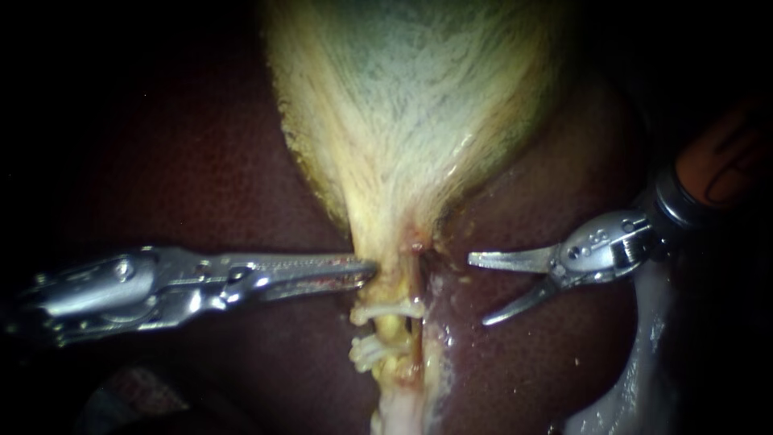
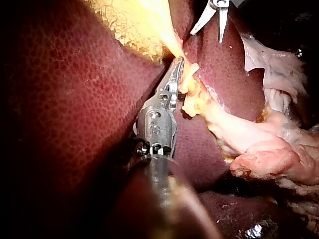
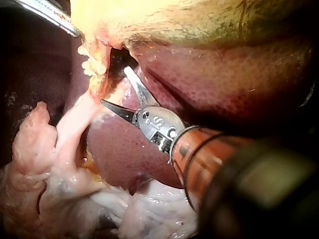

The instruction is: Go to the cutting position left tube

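— Dark red liver (image 1: 201, 161) is filling the background on every side, and we are looking at it from close up. Where is the left tube (image 1: 392, 329) sitting?

— We are seeing it just below the middle of the frame. It is running down from the narrow end of the gallbladder (image 1: 403, 105), yellowish, with a thinner reddish strand (image 1: 415, 322) lying just to its right.

— Are we seeing anything on it?

— Two pale clips are crossing it, an upper clip (image 1: 386, 310) and a lower clip (image 1: 369, 353), and a short bare stretch is showing between them.

— And above that?

— The gallbladder is spreading across the upper middle, pale and fibrous, tapering down to its neck.

— What are our instruments doing?

— Our left instrument (image 1: 366, 271) is coming in from the left edge. Its jaws are lying narrow and pinching the edge of the gallbladder's neck, just above the upper clip. Our right instrument (image 1: 478, 290) is coming in from the right edge, its jaws standing wide apart and holding nothing. They are pointing at the tubes from the right, near them but not touching, over bare liver.

— Anything further out?

— Pale wet tissue (image 1: 644, 346) is trailing down the lower right of the frame, beneath the right instrument's shaft.
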You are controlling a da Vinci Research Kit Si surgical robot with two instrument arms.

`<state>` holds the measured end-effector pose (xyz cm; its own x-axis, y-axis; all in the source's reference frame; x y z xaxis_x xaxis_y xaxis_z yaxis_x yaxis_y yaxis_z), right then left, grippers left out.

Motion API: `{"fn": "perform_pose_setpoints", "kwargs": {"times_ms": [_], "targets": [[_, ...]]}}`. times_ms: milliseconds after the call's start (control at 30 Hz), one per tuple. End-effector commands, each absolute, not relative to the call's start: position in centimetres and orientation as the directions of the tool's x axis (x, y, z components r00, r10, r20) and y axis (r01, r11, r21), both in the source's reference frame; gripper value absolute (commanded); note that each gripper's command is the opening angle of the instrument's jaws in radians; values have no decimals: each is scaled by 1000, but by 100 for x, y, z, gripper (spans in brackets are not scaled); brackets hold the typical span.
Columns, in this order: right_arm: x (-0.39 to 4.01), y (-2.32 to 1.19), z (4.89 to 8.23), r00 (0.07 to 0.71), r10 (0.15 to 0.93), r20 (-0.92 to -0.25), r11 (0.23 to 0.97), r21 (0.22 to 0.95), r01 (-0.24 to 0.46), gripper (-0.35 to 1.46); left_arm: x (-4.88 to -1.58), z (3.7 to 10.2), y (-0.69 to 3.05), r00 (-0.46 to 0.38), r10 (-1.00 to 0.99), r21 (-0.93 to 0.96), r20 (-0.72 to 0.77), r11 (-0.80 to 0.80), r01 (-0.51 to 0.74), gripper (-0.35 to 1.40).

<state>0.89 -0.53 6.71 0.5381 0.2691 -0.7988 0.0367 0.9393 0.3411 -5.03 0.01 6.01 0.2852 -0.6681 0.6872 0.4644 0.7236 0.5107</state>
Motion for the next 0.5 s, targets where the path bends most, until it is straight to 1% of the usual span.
{"fn": "perform_pose_setpoints", "kwargs": {"times_ms": [33, 167, 300, 500], "targets": [[92, -59, 673, 533, 272, -801, 935, 352, 51, 143, -498, 598, 3, 285, -668, 513, 687, 724, 461, -35], [111, -87, 680, 519, 315, -795, 903, 419, 94, 140, -480, 589, 11, 284, -672, 511, 684, 719, 471, -35], [139, -115, 688, 516, 365, -775, 869, 483, 110, 135, -467, 581, 17, 282, -675, 508, 682, 714, 481, -35], [174, -141, 709, 515, 386, -766, 846, 517, 134, 135, -463, 579, 16, 282, -675, 509, 682, 715, 480, -35]]}}
